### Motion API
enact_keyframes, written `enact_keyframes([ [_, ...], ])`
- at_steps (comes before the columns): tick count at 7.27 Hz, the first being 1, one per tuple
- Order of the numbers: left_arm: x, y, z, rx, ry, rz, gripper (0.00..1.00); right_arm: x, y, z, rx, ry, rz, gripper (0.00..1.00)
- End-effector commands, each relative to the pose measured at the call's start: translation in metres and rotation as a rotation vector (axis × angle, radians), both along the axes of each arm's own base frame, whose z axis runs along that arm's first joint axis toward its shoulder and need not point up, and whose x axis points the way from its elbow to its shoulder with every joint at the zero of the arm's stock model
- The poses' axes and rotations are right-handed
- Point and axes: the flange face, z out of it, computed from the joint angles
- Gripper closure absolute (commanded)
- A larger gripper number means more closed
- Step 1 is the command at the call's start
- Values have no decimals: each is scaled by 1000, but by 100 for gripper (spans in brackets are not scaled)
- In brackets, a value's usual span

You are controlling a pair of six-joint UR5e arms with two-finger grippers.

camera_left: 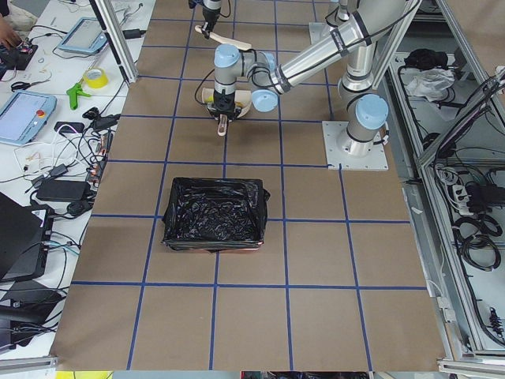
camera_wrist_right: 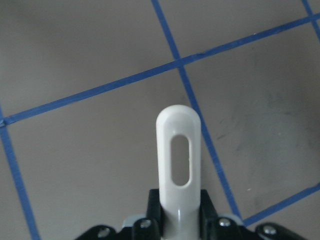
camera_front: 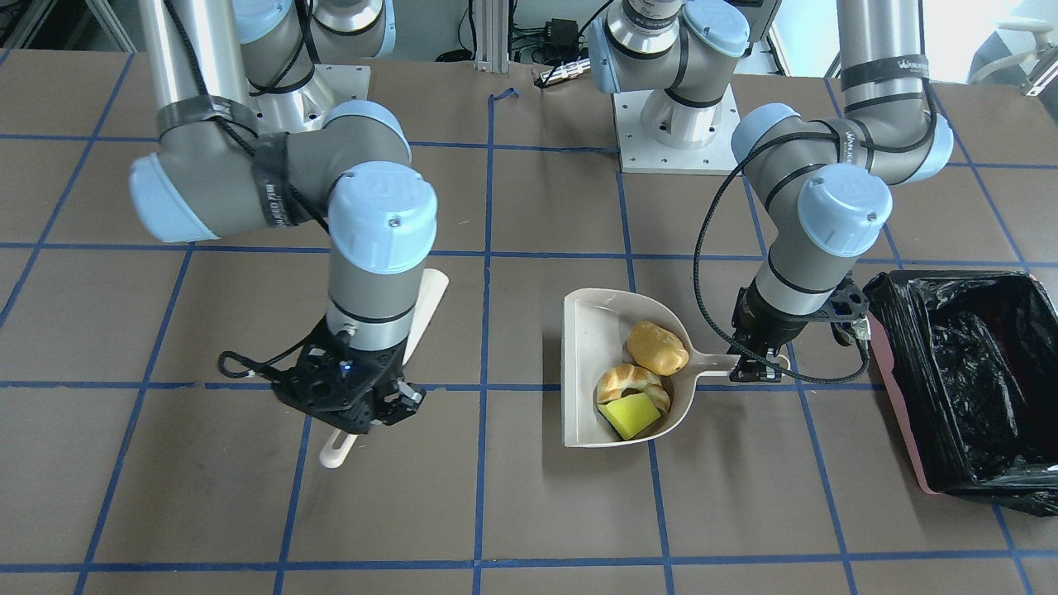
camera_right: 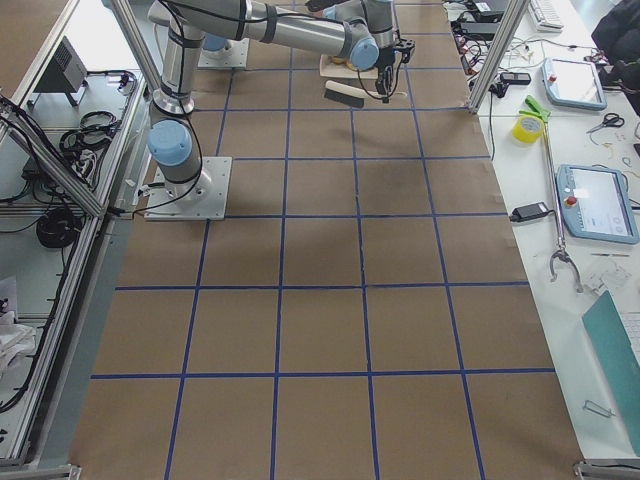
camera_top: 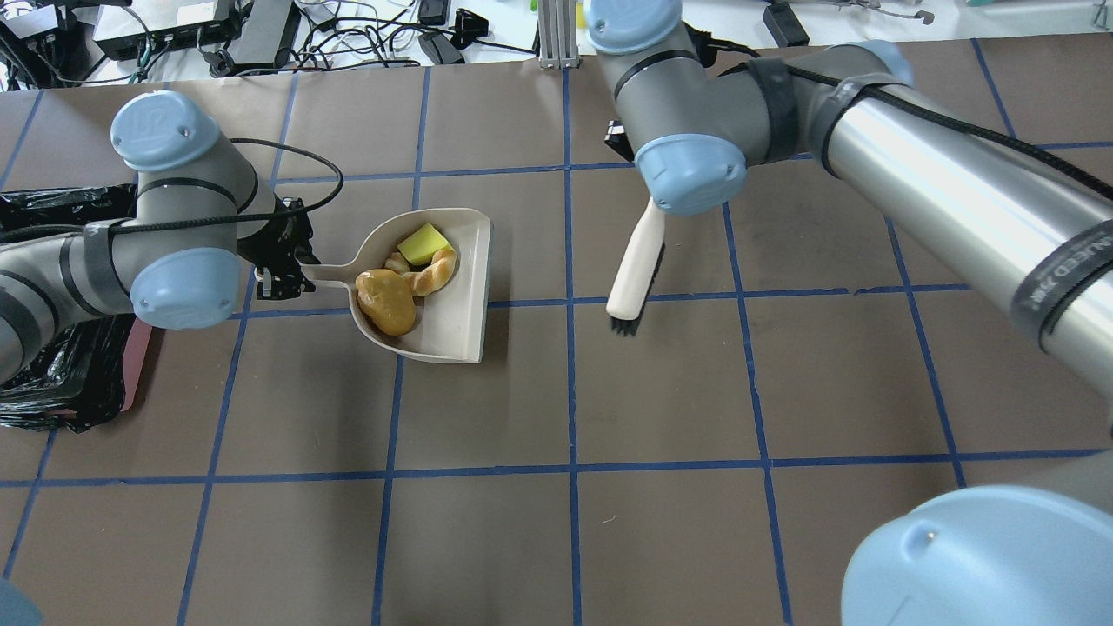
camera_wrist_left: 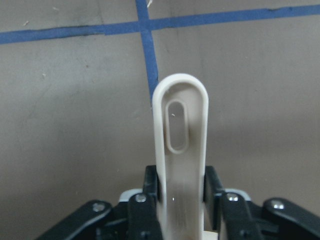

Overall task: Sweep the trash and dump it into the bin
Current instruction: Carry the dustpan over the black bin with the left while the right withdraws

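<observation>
The beige dustpan sits low over the table and holds all three trash items: the golden-brown lump, the croissant and the yellow-green sponge. They also show in the overhead view: lump, croissant, sponge. My left gripper is shut on the dustpan handle. The pink bin with its black bag stands just beyond that gripper. My right gripper is shut on the handle of a white brush, apart from the dustpan.
The table is brown paper with a blue tape grid. The arm bases stand at the robot's edge. Operator benches with tablets, tape and cables lie beyond the far edge.
</observation>
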Motion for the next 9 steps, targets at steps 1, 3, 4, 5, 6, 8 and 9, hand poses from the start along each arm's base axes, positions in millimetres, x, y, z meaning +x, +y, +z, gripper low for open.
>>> enact_keyframes([
  [1, 30, -23, 60, 20, 21, 25, 100, -107, -29, 5, 50, -27, 120, 95],
  [3, 120, -30, 98, -24, -11, -37, 100, -173, -51, -8, 40, -44, 251, 95],
  [4, 176, -26, 119, -36, -39, -83, 100, -208, -64, -21, 13, -42, 303, 95],
  [5, 224, -13, 137, -19, -49, -122, 100, -252, -78, -40, -9, -72, 334, 95],
  [6, 274, 3, 147, -14, -68, -175, 100, -279, -81, -45, -15, -73, 354, 96],
  [8, 384, 46, 149, -2, -108, -256, 100, -287, -110, -68, -75, -75, 368, 95],
  [9, 416, 56, 156, -1, -137, -262, 100, -293, -123, -70, -87, -72, 368, 95],
])
